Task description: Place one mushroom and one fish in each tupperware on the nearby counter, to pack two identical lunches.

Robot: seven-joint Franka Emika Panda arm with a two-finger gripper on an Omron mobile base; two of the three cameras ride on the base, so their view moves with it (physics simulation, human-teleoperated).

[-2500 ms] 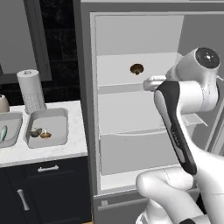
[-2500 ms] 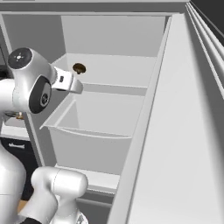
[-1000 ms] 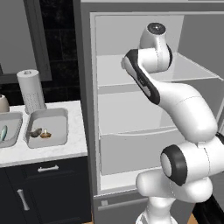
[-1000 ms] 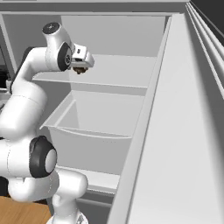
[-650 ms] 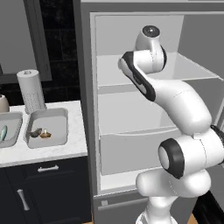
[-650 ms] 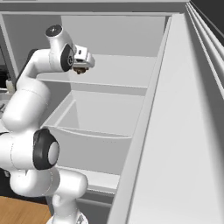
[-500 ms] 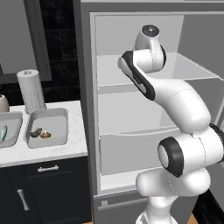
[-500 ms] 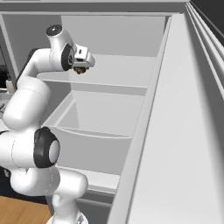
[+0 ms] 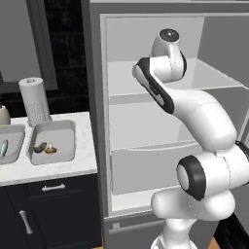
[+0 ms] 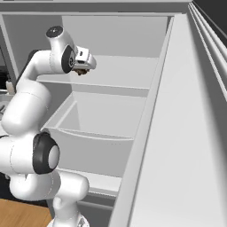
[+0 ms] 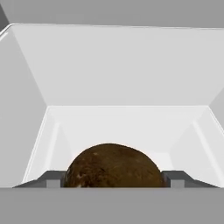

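A brown mushroom (image 11: 113, 164) sits on the upper shelf of the open fridge (image 10: 115, 66). My gripper (image 11: 114, 178) reaches in around it, one fingertip (image 11: 53, 178) at each side of the cap, and I cannot see whether they touch it. From the right base view, the gripper (image 10: 82, 70) is low over the mushroom (image 10: 80, 72). On the counter (image 9: 58, 168) stand two grey tupperware trays. The right tray (image 9: 68, 141) holds a mushroom (image 9: 50, 149) and a darker fish (image 9: 40, 147). The left tray (image 9: 17, 141) holds a pale fish (image 9: 4, 147).
A paper towel roll (image 9: 35, 99) stands behind the trays and a jar (image 9: 2, 115) is at the far left. Below the shelf is a fridge drawer (image 9: 146, 163). The open fridge door (image 10: 177, 133) stands close on the right.
The arm has swung up from in front of the fridge and reached onto the upper shelf to the mushroom. Over the last second it has hardly moved.
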